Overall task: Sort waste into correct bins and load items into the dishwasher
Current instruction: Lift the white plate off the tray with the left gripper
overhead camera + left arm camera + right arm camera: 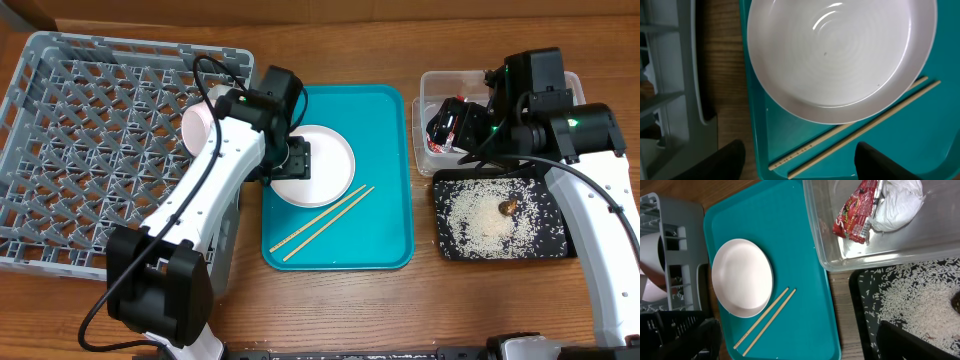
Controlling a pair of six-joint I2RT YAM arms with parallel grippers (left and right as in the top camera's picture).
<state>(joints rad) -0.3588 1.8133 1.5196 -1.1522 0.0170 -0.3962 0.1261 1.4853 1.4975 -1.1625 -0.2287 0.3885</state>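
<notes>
A round white plate [330, 160] lies on the teal tray [380, 180] with two wooden chopsticks [320, 225] beside it. My left gripper [295, 160] is open and empty above the plate's left edge; in the left wrist view its fingers [800, 167] straddle the chopsticks [865, 125] below the plate [840, 55]. My right gripper [455, 125] is open and empty, held over the clear tub [430, 90]. The tub holds the red wrapper [855, 212] and the white tissue [897, 205]. The black tray [445, 245] holds rice [475, 220] and a brown bit [508, 208].
The grey dish rack [90, 150] fills the left side. A white bowl [200, 125] sits tilted at its right edge, under the left arm. The teal tray lies between the rack and the two bins. Wooden table shows along the front.
</notes>
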